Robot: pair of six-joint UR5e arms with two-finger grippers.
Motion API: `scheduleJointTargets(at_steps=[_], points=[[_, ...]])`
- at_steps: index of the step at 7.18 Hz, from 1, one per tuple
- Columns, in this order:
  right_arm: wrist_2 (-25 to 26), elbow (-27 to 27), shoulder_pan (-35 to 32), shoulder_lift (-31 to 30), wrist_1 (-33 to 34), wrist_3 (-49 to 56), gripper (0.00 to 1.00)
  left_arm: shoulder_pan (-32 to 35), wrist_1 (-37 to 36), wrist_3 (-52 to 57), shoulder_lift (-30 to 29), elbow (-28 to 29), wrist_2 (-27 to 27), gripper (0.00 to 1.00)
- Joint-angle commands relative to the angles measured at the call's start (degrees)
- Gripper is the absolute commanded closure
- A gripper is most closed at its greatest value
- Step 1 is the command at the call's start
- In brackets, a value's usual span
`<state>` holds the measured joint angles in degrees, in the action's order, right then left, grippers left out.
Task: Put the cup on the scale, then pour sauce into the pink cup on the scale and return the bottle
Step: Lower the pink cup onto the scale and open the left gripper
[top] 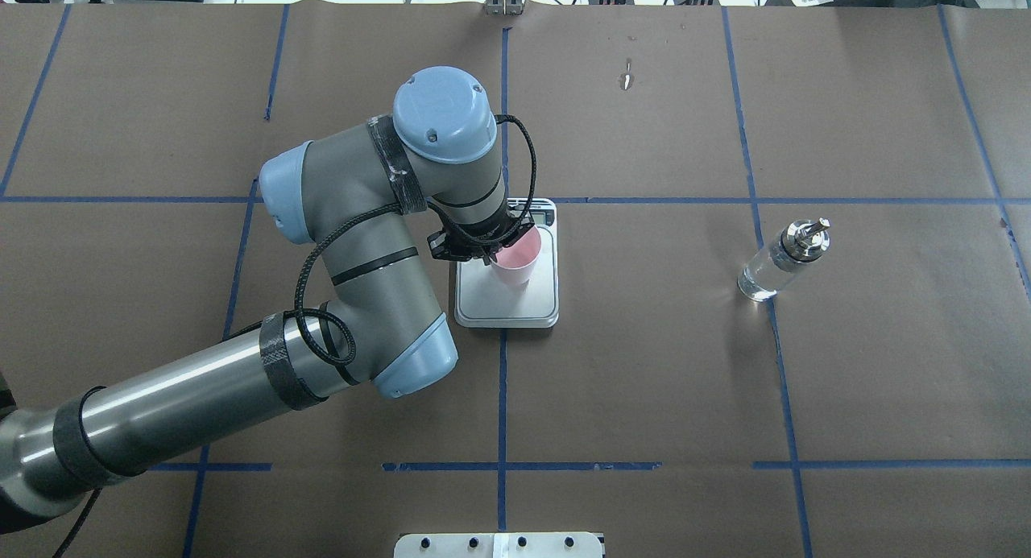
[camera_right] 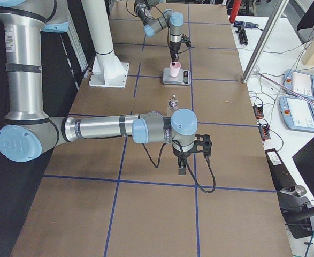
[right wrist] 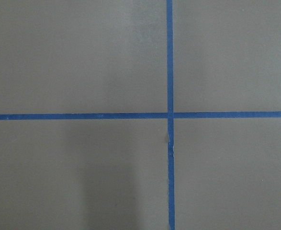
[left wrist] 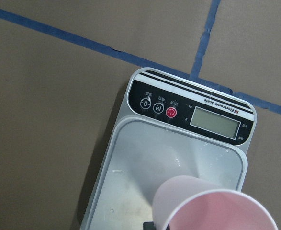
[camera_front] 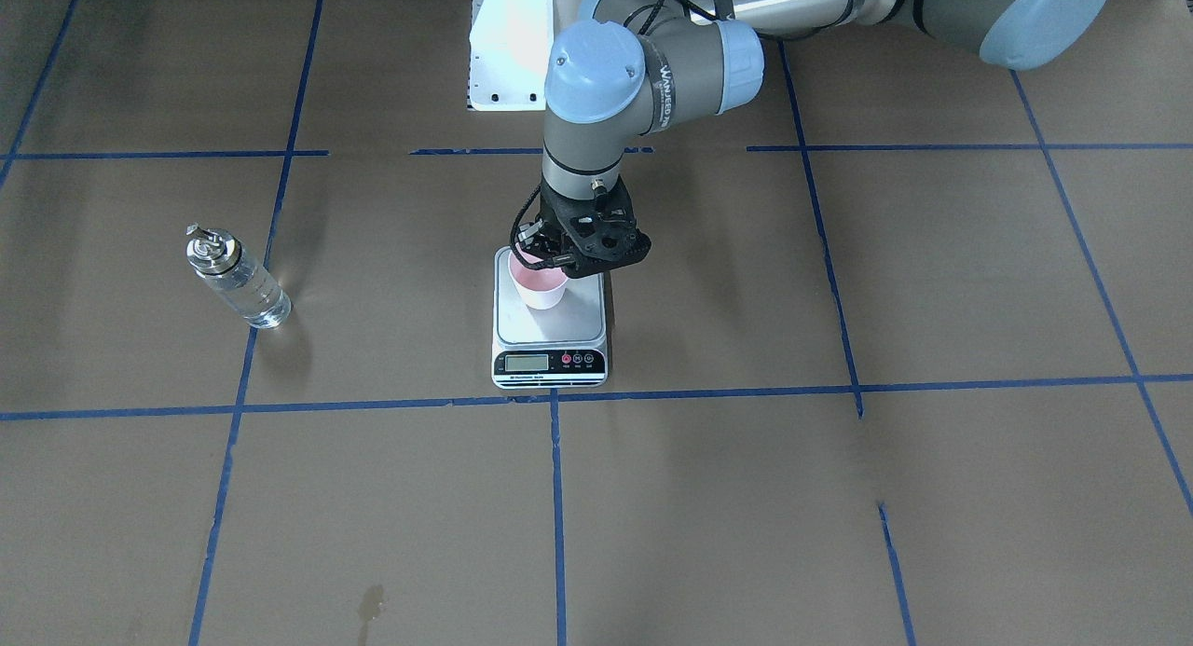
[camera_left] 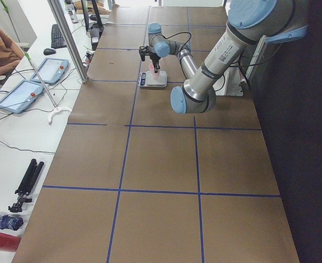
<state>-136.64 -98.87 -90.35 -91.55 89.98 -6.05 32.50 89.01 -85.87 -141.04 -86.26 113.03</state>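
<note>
In the middle of the table (camera_front: pixel 839 497), the scale (camera_front: pixel 550 327) sits with its display end pointing away from the robot, screen blank as far as I can see. The pink cup (camera_front: pixel 539 289) is over the silver platform, mouth up. I honestly can't tell if its base is touching down. The left gripper (camera_front: pixel 545 250) comes straight down on it and looks clamped on the cup's rim on the robot's left. The bottle (camera_front: pixel 238 281) stands upright on the bare table, well off to the robot's right of the scale, with clear sauce inside. The right gripper (camera_right: pixel 181 159) hangs over the table away from all of it, and I can't tell if it's open or closed.
</note>
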Motion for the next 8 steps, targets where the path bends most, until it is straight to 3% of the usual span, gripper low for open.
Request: scheduleJointTargets(at_steps=[1, 2, 3, 6, 8], points=[[0.05, -0.18, 0.0, 0.05, 0.02, -0.01, 0.0, -0.07, 0.02, 0.09, -0.02, -0.04, 0.0, 0.98], [0.05, -0.18, 0.0, 0.23, 0.11, -0.01, 0.0, 0.02, -0.07, 0.35, 0.15, -0.04, 0.0, 0.16], [-0.03, -0.27, 0.0, 0.4, 0.11, -0.01, 0.0, 0.02, -0.07, 0.35, 0.33, -0.31, 0.0, 0.0], [-0.65, -2.27, 0.09, 0.58, 0.11, -1.76, 0.0, 1.94, -2.08, 0.61, 0.5, -4.76, 0.0, 0.0], [-0.13, -7.62, 2.53, 0.5, 0.72, -6.23, 0.0, 3.78, -12.06, 8.4, 1.72, -12.04, 0.26, 0.0]])
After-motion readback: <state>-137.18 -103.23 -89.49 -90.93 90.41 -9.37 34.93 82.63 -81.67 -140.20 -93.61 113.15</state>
